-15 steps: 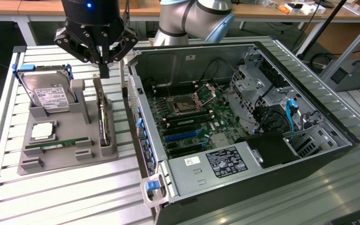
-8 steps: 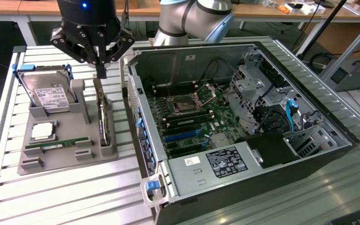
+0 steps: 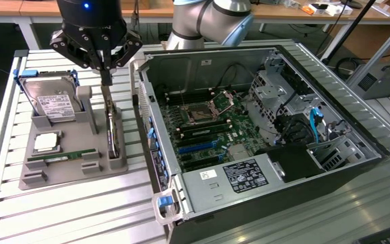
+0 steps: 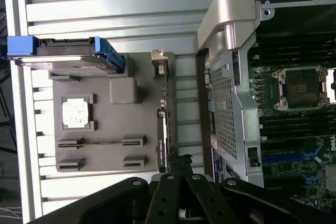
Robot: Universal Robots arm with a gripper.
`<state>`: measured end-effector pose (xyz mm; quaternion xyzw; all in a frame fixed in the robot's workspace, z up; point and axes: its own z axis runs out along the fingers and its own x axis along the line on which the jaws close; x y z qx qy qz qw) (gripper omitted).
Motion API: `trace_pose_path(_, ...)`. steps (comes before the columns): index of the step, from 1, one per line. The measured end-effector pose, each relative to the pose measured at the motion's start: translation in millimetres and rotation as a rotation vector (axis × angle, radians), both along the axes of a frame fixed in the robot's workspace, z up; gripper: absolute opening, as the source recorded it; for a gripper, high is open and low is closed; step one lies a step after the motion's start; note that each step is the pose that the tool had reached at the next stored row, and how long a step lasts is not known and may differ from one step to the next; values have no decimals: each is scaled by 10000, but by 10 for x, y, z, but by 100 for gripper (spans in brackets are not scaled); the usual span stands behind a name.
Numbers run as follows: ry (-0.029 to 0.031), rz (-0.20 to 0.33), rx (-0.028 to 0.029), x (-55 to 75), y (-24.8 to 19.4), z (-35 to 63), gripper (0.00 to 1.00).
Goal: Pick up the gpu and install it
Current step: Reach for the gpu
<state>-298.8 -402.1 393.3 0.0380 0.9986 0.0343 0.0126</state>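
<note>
The gpu (image 3: 112, 129) stands on edge in a slot of the grey holder (image 3: 73, 170), silvery bracket end towards the back of the table. My gripper (image 3: 105, 79) hangs straight above the card's nearer part with its fingers shut together; I cannot tell whether the tips touch the card. From the wrist, the gpu (image 4: 162, 119) is a thin dark strip along the holder's (image 4: 105, 153) edge, and my gripper (image 4: 174, 161) sits at one end of it. The open computer case (image 3: 249, 127) lies beside the holder on the exterior view's right, its blue card slots (image 3: 198, 147) bare.
The holder also carries a hard drive (image 3: 53, 101) in a blue frame, a processor chip (image 3: 47, 143) and a green memory stick (image 3: 63, 156). The case's side wall (image 4: 231, 77) rises close beside the gpu. A ribbed metal table (image 3: 66, 213) lies under everything.
</note>
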Motion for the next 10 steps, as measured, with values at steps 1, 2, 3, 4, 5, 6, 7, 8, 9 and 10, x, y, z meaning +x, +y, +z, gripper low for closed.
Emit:
trace_pose_path(1,0,0,0,-6,0,0,11)
trace_pose_path(2,0,0,0,-18,0,0,11)
trace_pose_path(3,0,0,1,-25,0,0,11)
trace_pose_path(4,0,0,0,-33,0,0,11)
trace_pose_path(5,0,0,0,-39,0,0,11)
trace_pose_path(6,0,0,1,-46,0,0,11)
trace_pose_path(7,0,0,0,-54,0,0,11)
trace_pose_path(8,0,0,1,-60,0,0,11)
trace_pose_path(9,0,0,0,-67,0,0,11)
trace_pose_path(10,0,0,0,-72,-1,0,11)
